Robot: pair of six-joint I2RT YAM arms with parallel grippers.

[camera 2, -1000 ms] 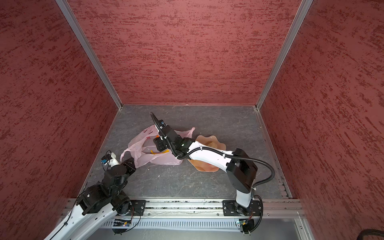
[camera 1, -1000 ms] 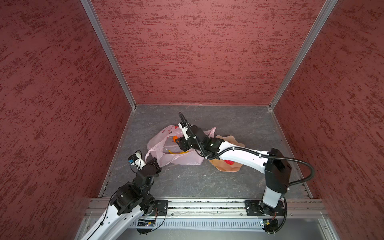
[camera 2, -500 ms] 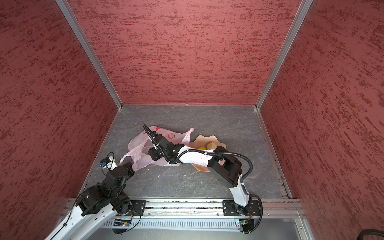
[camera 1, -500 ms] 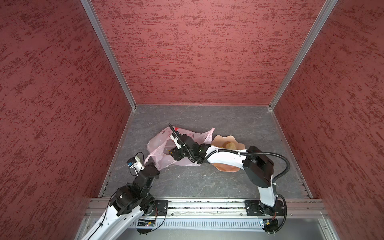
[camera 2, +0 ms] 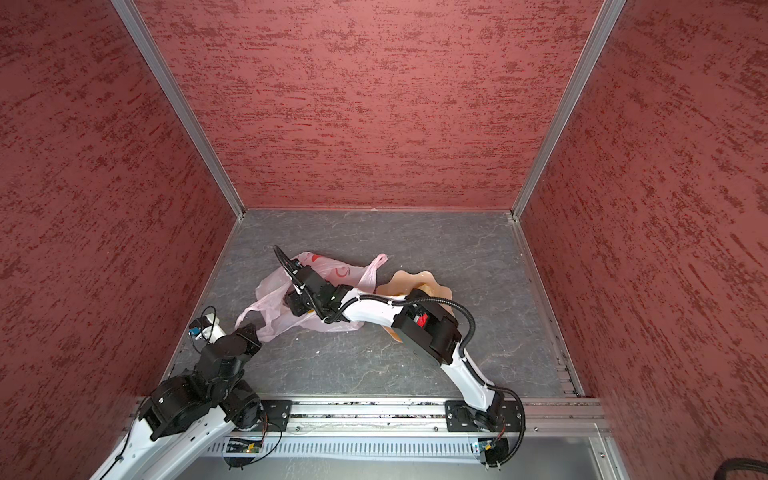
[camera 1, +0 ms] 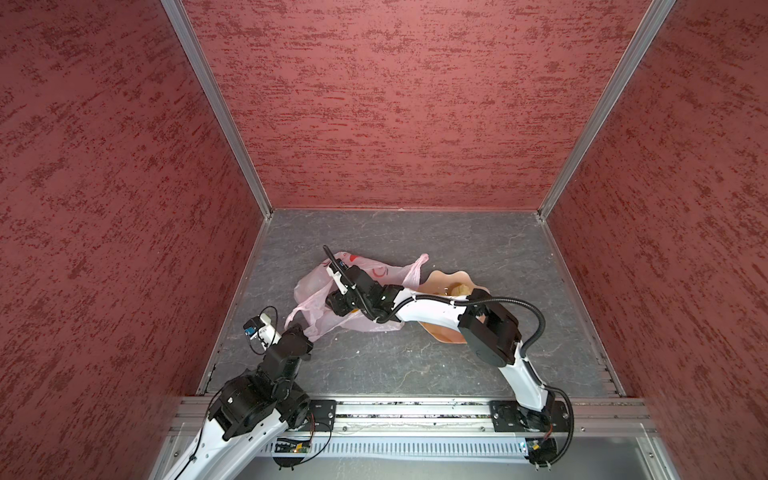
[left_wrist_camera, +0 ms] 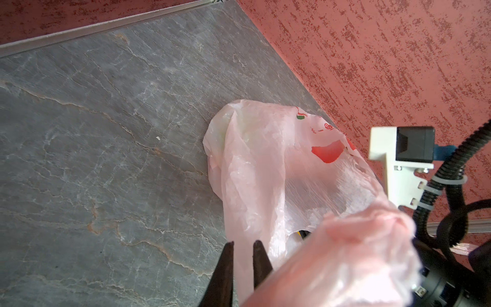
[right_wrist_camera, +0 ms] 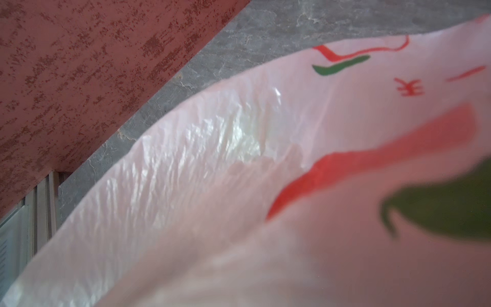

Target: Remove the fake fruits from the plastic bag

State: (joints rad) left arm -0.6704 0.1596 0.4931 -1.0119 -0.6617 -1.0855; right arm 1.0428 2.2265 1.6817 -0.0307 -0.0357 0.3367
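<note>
The plastic bag (camera 1: 316, 291) (camera 2: 270, 291) lies crumpled on the grey floor, pale pink with red and green print. My left gripper (camera 1: 296, 328) (camera 2: 247, 330) (left_wrist_camera: 243, 247) is shut on one stretched loop handle at the bag's near left end. My right gripper (camera 1: 336, 305) (camera 2: 293, 305) reaches into the bag's mouth. In the right wrist view bag film (right_wrist_camera: 212, 159) hides its jaws. A beige lumpy fruit (camera 1: 457, 288) (camera 2: 424, 286) lies on the dish. A yellow sliver (left_wrist_camera: 301, 233) shows in the mouth. A red fruit also shows on the dish, by the right arm's elbow.
The peach wavy-edged dish (camera 1: 440, 278) (camera 2: 403, 278) sits right of the bag, half covered by the right arm's elbow (camera 1: 490, 332). Red textured walls close in the left, far and right sides. An aluminium rail (camera 1: 415, 409) runs along the near edge.
The right gripper has moved left and nearer, deeper into the bag, and its elbow has folded down over the dish. The left gripper has kept its hold on the handle, hardly moving.
</note>
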